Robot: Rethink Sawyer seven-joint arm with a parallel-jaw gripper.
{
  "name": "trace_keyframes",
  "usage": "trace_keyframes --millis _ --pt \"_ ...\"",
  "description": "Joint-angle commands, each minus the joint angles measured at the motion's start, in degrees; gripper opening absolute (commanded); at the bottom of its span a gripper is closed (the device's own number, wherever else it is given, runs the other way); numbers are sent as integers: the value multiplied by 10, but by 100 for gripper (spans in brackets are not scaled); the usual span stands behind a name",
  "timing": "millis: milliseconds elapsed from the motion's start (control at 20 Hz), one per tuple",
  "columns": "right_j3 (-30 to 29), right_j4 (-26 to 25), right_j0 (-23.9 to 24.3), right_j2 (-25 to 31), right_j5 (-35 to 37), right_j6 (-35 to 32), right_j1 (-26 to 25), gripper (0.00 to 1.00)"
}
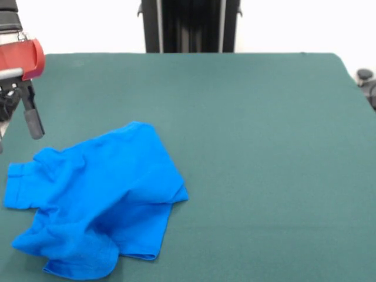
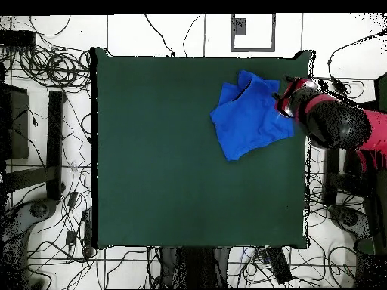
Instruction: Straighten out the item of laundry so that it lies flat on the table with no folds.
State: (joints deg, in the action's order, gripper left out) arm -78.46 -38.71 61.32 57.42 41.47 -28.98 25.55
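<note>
T-shirt (image 1: 97, 200) is sitting crumpled on the table (image 1: 252, 147), not flat. In the front view it is lying in the corner of the green top nearest the camera, on the side where the gripper is hanging, with its lower hem running almost to the picture's bottom edge. One sleeve is sticking out toward the table edge beside the gripper; the opposite side is folding over itself into a point, and a second layer is showing beneath that point. The lowest part is bunching into a rounded lump. Creases are running across the whole body.

Overhead view is agreeing: shirt (image 2: 249, 113) is lying in one corner of the table (image 2: 174, 174), close to two edges, and the rest of the top around it is showing bare green felt.

Gripper (image 1: 26, 114) is hanging just inside the table edge beside the shirt's sleeve, above the cloth and apart from it, not touching. Only one dark finger (image 1: 33, 120) is showing clearly under the red wrist housing (the other is cut by the frame edge), so how wide the claw is standing: cannot tell. Nothing is showing between the tips.

Overhead, the arm (image 2: 340, 124) is reaching in over the table edge next to the shirt, with the gripper (image 2: 286, 97) end just at the cloth's border.
</note>
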Motion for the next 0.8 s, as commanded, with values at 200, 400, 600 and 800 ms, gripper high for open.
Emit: trace_keyframes --millis 200,400,600,800 --pt "-98 21 -47 -90 -45 -173 18 100" --pt "-106 32 -52 -104 -59 -177 21 100" --pt "-114 46 -58 -117 -73 -180 24 100" --pt "-123 57 -68 -132 -92 -191 31 100"
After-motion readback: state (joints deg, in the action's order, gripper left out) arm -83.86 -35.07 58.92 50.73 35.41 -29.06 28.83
